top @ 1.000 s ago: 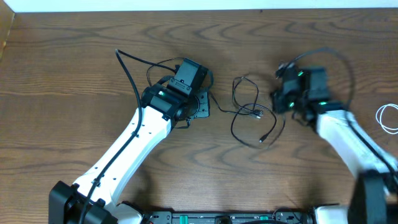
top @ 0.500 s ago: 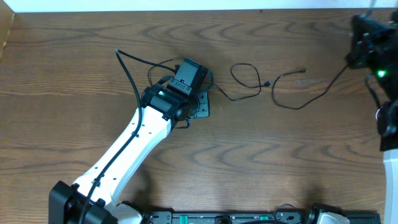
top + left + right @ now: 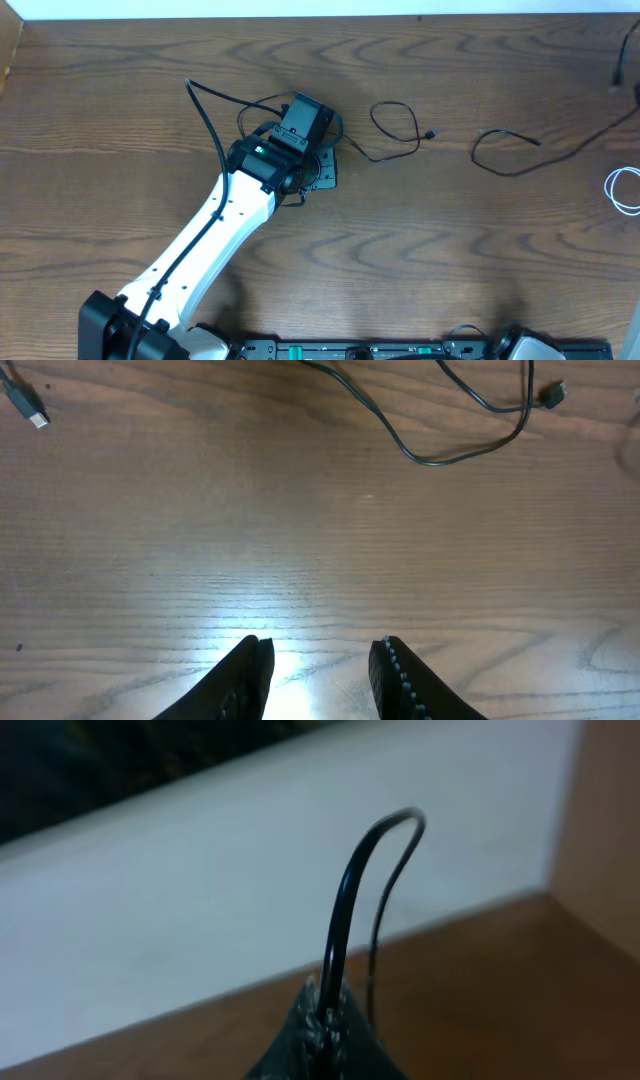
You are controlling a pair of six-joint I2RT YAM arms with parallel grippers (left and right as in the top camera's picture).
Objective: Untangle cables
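**Separating the cables: black cords lie apart, one end in the right grip**

Reading from the left, the left gripper [image 3: 322,652] hovers well above the table [image 3: 120,180]. Its fingers are parted with bare wood between them, so it holds nothing. Just to its right, the left black cable [image 3: 430,460] lies in one loose loop, its small plug end free on the wood. Further right, the right black cable [image 3: 520,174] curls once and then runs off toward the frame's right edge, crossing nothing. The white cable [image 3: 609,190] shows only as a partial loop at the far right, well apart from both black cords.

The right gripper [image 3: 325,1020] is out of the overhead view. Its wrist camera shows it closed, pinching a black cord that arches up out of its tips, presumably the right black cable.

By my judgement the untangling is largely done, since no cords visibly cross. What seems left is laying down the held cord, and I cannot check the white loop's hidden part.

No brands, labels or writing can be read.
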